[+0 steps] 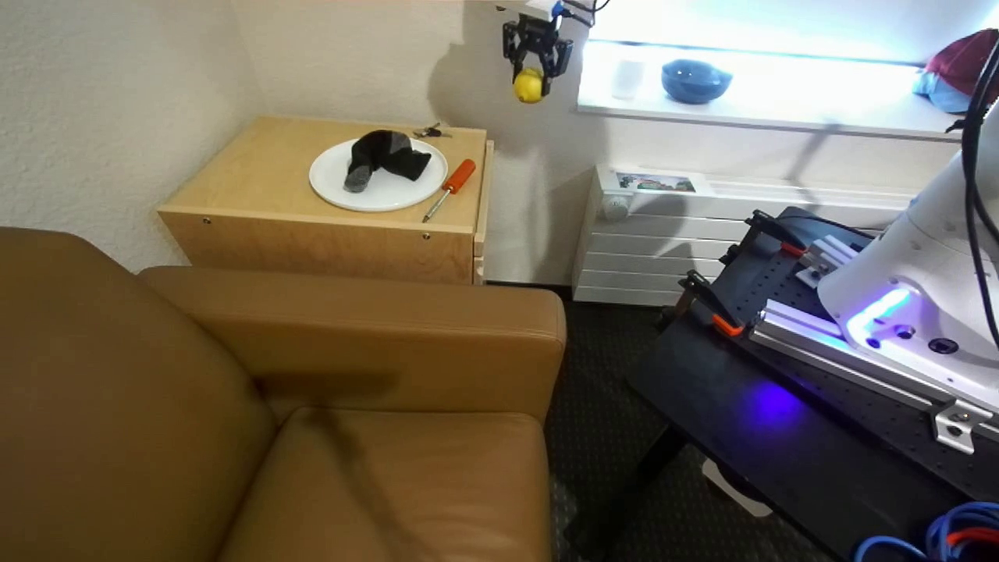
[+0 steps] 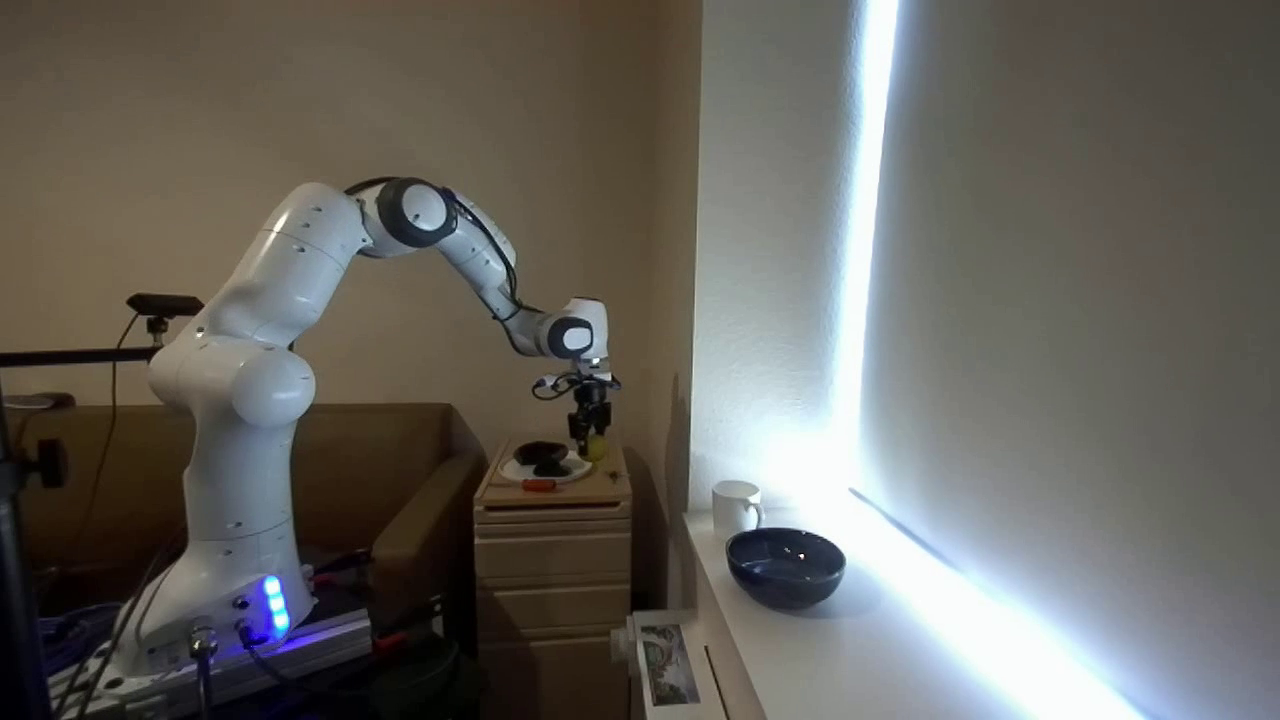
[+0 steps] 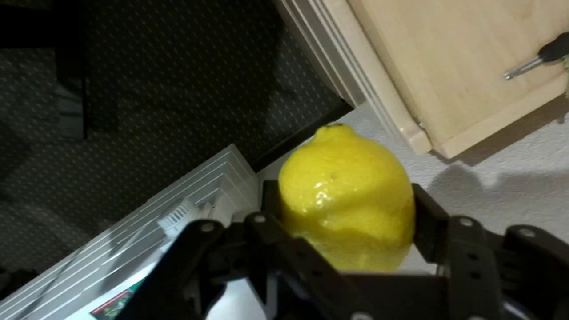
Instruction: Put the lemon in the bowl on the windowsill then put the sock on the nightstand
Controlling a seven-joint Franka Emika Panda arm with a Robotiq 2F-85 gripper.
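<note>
Have lemon (image 3: 346, 195) clamped by both flanks in part-closed claw (image 1: 531, 83), midair near counter (image 1: 265, 164). Carry to bowl (image 2: 785, 570) on windowsill (image 2: 830, 660), skirt mug (image 2: 733, 512), lower inside before release. No bowl in wrist view; steer by both exterior views. Read glare-washed shape (image 1: 627, 80) in an exterior view as probably that mug.

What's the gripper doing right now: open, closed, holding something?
Gripper: closed on the lemon, holding it in midair.
</note>
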